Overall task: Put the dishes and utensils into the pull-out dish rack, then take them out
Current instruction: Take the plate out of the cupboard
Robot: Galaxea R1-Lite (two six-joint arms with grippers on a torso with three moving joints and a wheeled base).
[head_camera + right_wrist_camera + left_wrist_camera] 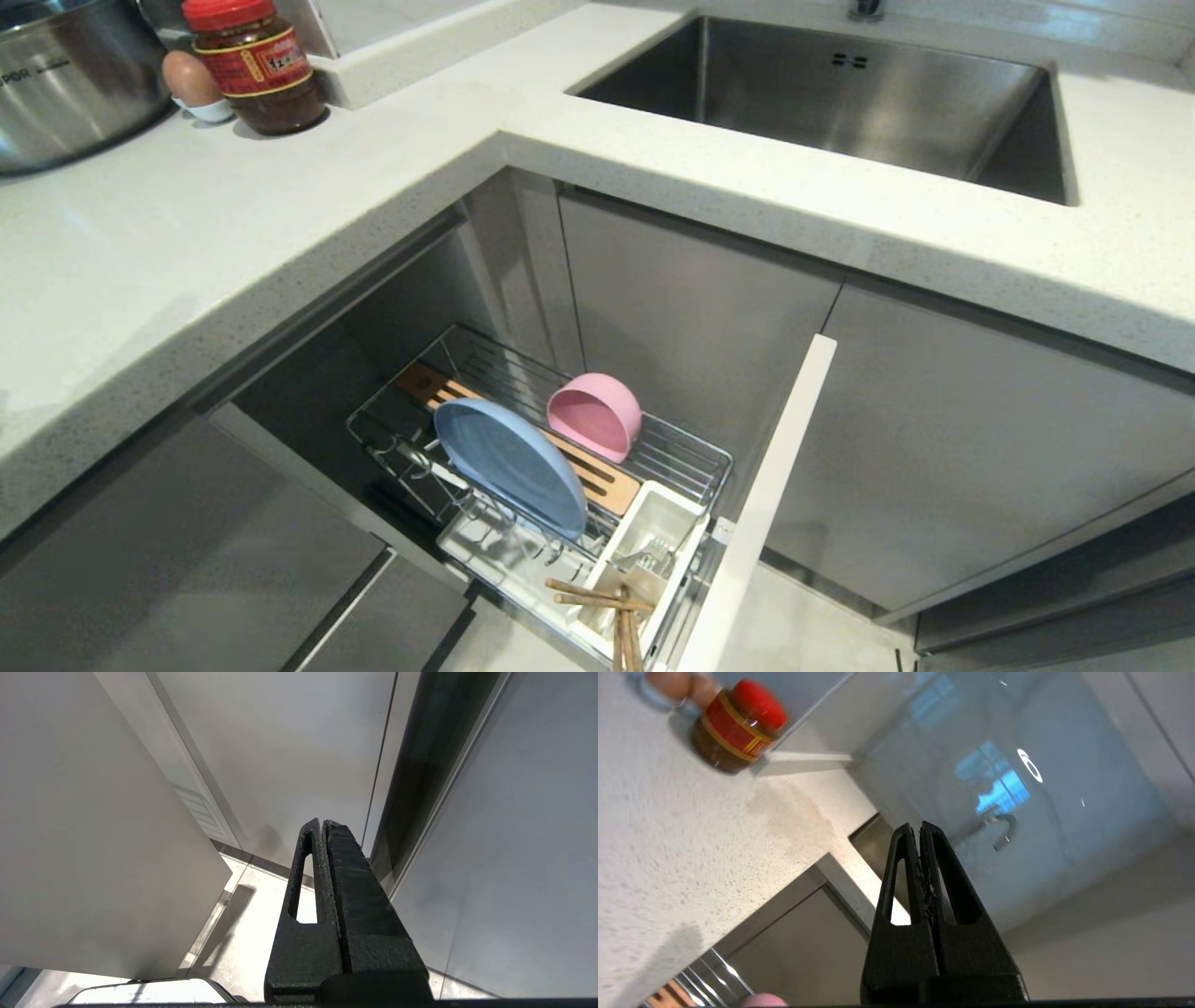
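Chrome wire rack (689,459) stands pulled out below the pale speckled desk (187,252), its narrow white front panel (766,504) on the right. A shallow light-blue plate (509,465) stands on edge in the prongs, beside a smaller matte pink bowl (595,416) tipped on its side. Wooden chopsticks (607,607) and a silver fork (653,558) sit in the white cup. Left gripper (920,828) hangs above the desk, fingers pressed together, empty. Right gripper (322,823) is likewise closed and empty, by cabinet doors.
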